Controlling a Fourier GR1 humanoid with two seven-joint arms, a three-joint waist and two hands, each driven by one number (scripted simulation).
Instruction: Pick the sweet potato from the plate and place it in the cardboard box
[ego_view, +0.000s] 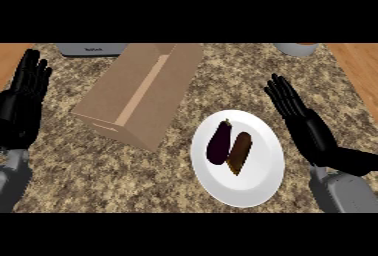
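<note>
While both hands hang open over the speckled granite counter (88, 165), the sweet potato (239, 152) lies untouched on the white plate (251, 192), which sits in the lower right of centre of the frame. The sweet potato is a brown, elongated piece lying lengthwise, its upper end toward the top of the frame, and just to its left, touching or nearly touching it (the seam between them is too dark to judge), lies a dark purple eggplant (219, 142) with a small stem at its upper tip. The cardboard box (140, 92) occupies the upper middle of the frame, left of the plate and close to it, set at a slant, with a paler strip running along it. The right hand (306, 127) shows at the right of the frame, just beside the plate's right rim, its fingers straight and spread, pointing toward the upper left, holding nothing. The left hand (22, 102) stands at the far left edge, fingers straight and pointing up, also holding nothing, well apart from the box. At the top edge a grey flat object (92, 49) shows in the upper left, and a pale rounded vessel (297, 48) shows in the upper right, both cut off by the frame.
</note>
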